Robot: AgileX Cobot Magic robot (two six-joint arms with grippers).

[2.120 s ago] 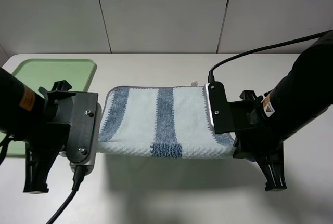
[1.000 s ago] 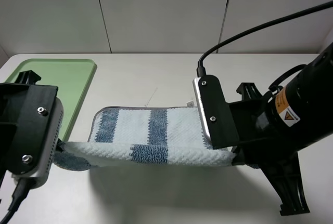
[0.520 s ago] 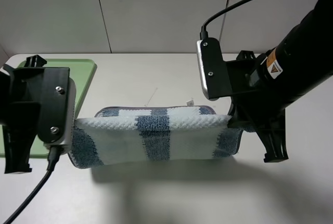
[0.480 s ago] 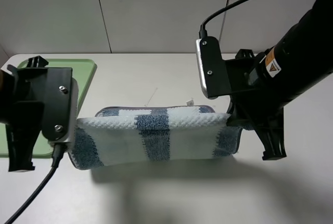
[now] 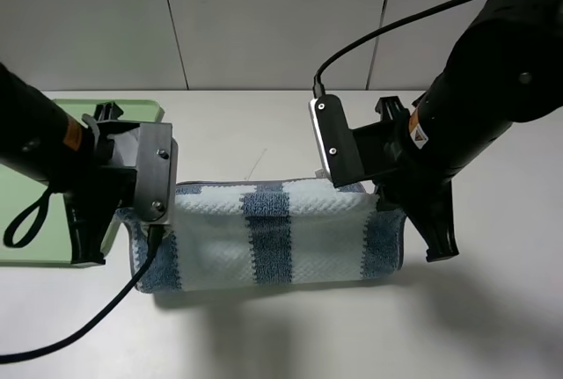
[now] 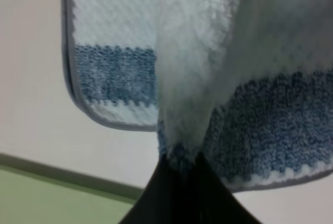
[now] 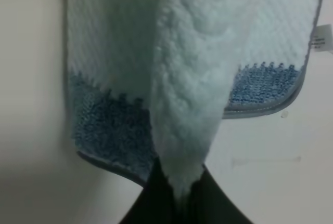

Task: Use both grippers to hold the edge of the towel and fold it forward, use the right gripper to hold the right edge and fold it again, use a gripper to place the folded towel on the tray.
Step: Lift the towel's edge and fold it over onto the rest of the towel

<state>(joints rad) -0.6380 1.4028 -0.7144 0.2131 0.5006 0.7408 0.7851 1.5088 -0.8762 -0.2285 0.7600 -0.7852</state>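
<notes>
Gripping the towel (image 5: 281, 234), left claw (image 6: 179, 162) clamped on one end, right claw (image 7: 177, 182) clamped on the other

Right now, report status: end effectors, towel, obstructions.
Left end effector, right end effector shut on towel edges. Towel mid-fold, not on tray. No obstruction seen.

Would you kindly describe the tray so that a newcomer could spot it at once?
Start at the pale table, then go to its far left corner, behind the left arm. The tray lies flat there, the only light-green thing in view.
</notes>
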